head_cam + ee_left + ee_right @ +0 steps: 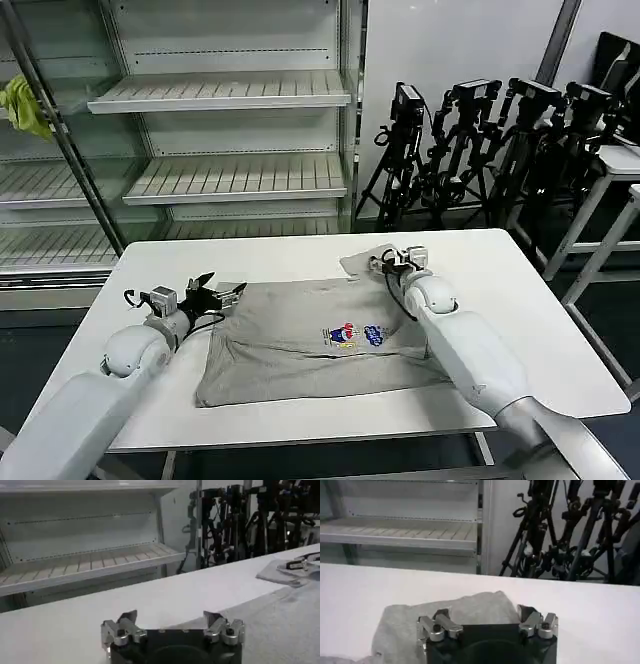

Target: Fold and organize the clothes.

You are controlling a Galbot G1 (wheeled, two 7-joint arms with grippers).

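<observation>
T-shirt (310, 340) flat mid-table (520, 300), long axis left–right. Left gripper (222, 293) unclenched, empty, at shirt's left edge. Right gripper (392, 262) spread, empty, over far-right sleeve (362, 262); each nearest its own side.

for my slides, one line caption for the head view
Both open grippers, left and right, at a grey T-shirt on a white table.
</observation>
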